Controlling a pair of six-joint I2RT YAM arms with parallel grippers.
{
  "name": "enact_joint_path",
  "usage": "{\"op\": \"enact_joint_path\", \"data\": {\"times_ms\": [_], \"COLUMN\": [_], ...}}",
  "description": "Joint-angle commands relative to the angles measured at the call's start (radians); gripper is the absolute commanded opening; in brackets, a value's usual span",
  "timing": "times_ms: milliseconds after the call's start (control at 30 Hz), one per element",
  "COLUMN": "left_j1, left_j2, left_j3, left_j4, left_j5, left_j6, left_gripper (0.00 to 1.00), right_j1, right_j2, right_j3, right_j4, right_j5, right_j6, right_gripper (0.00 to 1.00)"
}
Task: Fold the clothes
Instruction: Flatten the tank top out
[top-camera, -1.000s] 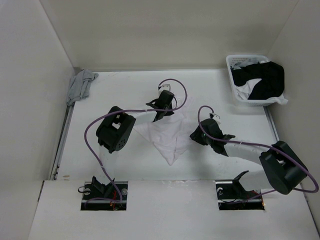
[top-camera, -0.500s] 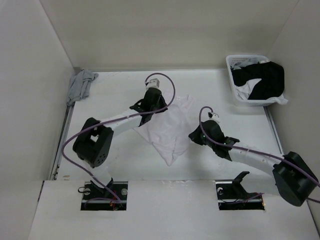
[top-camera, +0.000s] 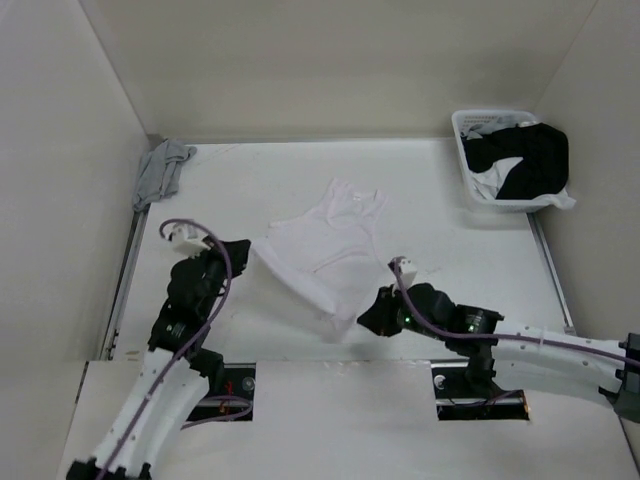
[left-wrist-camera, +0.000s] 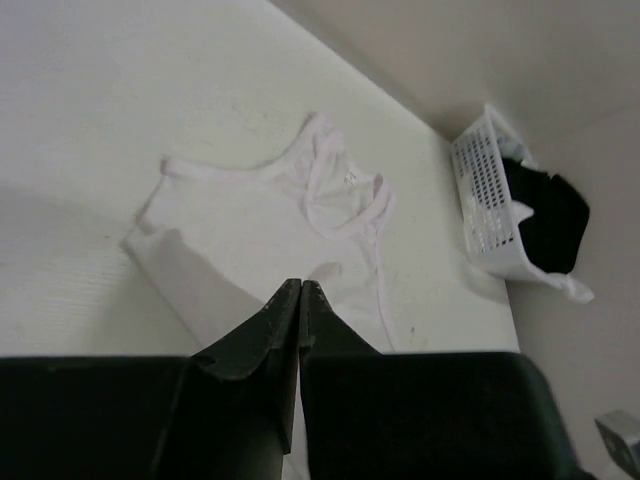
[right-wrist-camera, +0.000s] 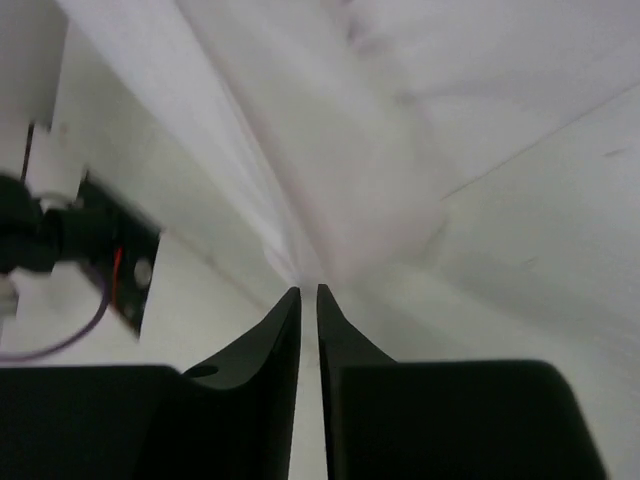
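**Fold status: no fold made yet**

The tank top lies spread open mid-table, straps at the far end. The left gripper and right gripper each appear clamped on a near hem corner. All folds remain.

tank top mid-table, basket at far right corner, crumpled cloth at far left corner

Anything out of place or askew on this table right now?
The white tank top lies diagonally, its near hem lifted into a fold. A grey cloth is crumpled in the far-left corner, and black garments spill over the white basket rim.
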Motion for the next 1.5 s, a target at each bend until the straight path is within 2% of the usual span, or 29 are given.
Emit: {"op": "enact_joint_path", "data": {"times_ms": [0,33,100,133,267,367,467,667,700,733,833,900,1067,1200,1233,1267,1333,1367,1467], "left_j1": [0.105,0.112,0.105,0.113,0.145,0.159,0.177,0.207,0.205,0.204,0.194,0.185,0.165,0.139,0.13,0.118,0.083,0.06,-0.026], "left_j2": [-0.223,-0.265,-0.29,-0.293,-0.253,-0.202,-0.155,-0.095,-0.084,-0.07,-0.008,0.034,0.111,0.196,0.224,0.255,0.311,0.342,0.428], "left_j3": [-0.073,-0.087,-0.095,-0.104,-0.133,-0.138,-0.138,-0.141,-0.144,-0.149,-0.159,-0.161,-0.144,-0.112,-0.101,-0.093,-0.08,-0.072,-0.035], "left_j4": [-0.245,-0.277,-0.288,-0.299,-0.268,-0.236,-0.219,-0.123,-0.104,-0.086,-0.029,-0.003,0.01,0.023,0.025,0.028,0.046,0.062,0.127], "left_j5": [0.051,0.051,0.043,0.034,0.026,0.014,-0.012,-0.029,-0.029,-0.029,-0.029,-0.029,-0.029,-0.032,-0.032,-0.032,-0.032,-0.032,-0.056], "left_j6": [-0.006,-0.027,-0.062,-0.084,-0.12,-0.134,-0.142,-0.134,-0.131,-0.128,-0.108,-0.095,-0.044,-0.007,-0.003,0.001,0.001,-0.005,-0.03], "left_gripper": [0.02,0.03,0.03,0.04,0.1,0.21,0.31,0.36,0.37,0.37,0.37,0.37,0.39,0.42,0.43,0.43,0.44,0.44,0.44], "right_j1": [0.143,0.163,0.098,0.032,-0.261,-0.362,-0.393,-0.415,-0.415,-0.416,-0.449,-0.485,-0.631,-0.725,-0.734,-0.736,-0.734,-0.725,-0.656], "right_j2": [0.045,0.064,0.099,0.116,0.27,0.453,0.591,0.779,0.803,0.828,0.917,0.992,1.167,1.311,1.334,1.343,1.31,1.275,1.115], "right_j3": [0.049,0.061,0.078,0.083,0.128,0.207,0.285,0.438,0.454,0.475,0.558,0.65,0.962,1.283,1.341,1.378,1.38,1.344,1.128], "right_j4": [-0.002,-0.004,-0.016,-0.008,0.096,0.111,0.093,-0.022,-0.031,-0.045,-0.072,-0.095,-0.135,-0.125,-0.11,-0.097,-0.074,-0.062,0.011], "right_j5": [-0.098,-0.092,-0.03,-0.007,0.012,0.041,0.069,0.087,0.086,0.077,0.032,0.004,-0.012,-0.005,0.003,0.006,0.003,-0.003,0.027], "right_j6": [-0.043,-0.068,-0.094,-0.1,-0.094,-0.094,-0.105,-0.149,-0.154,-0.158,-0.195,-0.227,-0.235,-0.211,-0.212,-0.217,-0.241,-0.263,-0.292], "right_gripper": [0.24,0.31,0.55,0.59,0.61,0.61,0.61,0.63,0.61,0.55,0.25,0.13,0.02,0.02,0.06,0.15,0.47,0.56,0.58]}}
